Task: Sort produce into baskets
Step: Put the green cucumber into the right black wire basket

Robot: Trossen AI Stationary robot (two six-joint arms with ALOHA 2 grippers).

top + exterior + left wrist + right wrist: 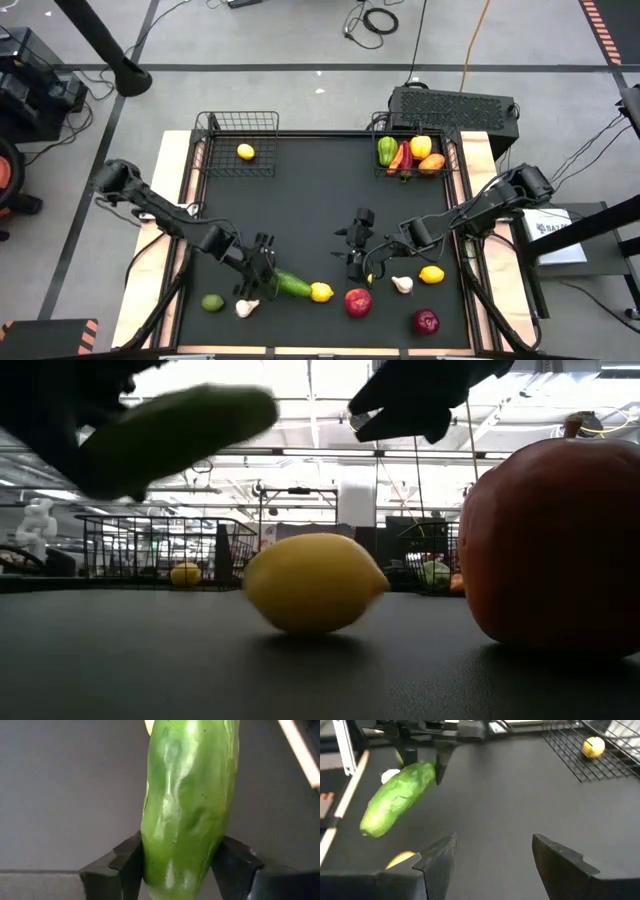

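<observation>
My left gripper (266, 268) is shut on a green cucumber (291, 285) near the table's front edge, just left of a yellow lemon (321, 292). In the low view the cucumber (175, 430) hangs above the table, over the lemon (315, 582). My right gripper (358, 252) is open and empty above the mat, behind a red apple (358, 301). The left basket (238, 145) holds one lemon (245, 152). The right basket (412, 158) holds peppers and a red chili. My left gripper pinches the cucumber between its two fingers (127, 865), on the sides of the end nearest the arm (426, 770). The fingers come slanting from above and the left, across the cucumber. The cucumber is lifted clear and tilted, its free end (370, 827) higher, toward the lemon.
A lime (212, 302) and a white garlic (247, 308) lie at the front left. Another garlic (402, 284), a lemon (432, 274) and a red onion (427, 321) lie at the front right. A black perforated box (455, 105) stands behind the right basket.
</observation>
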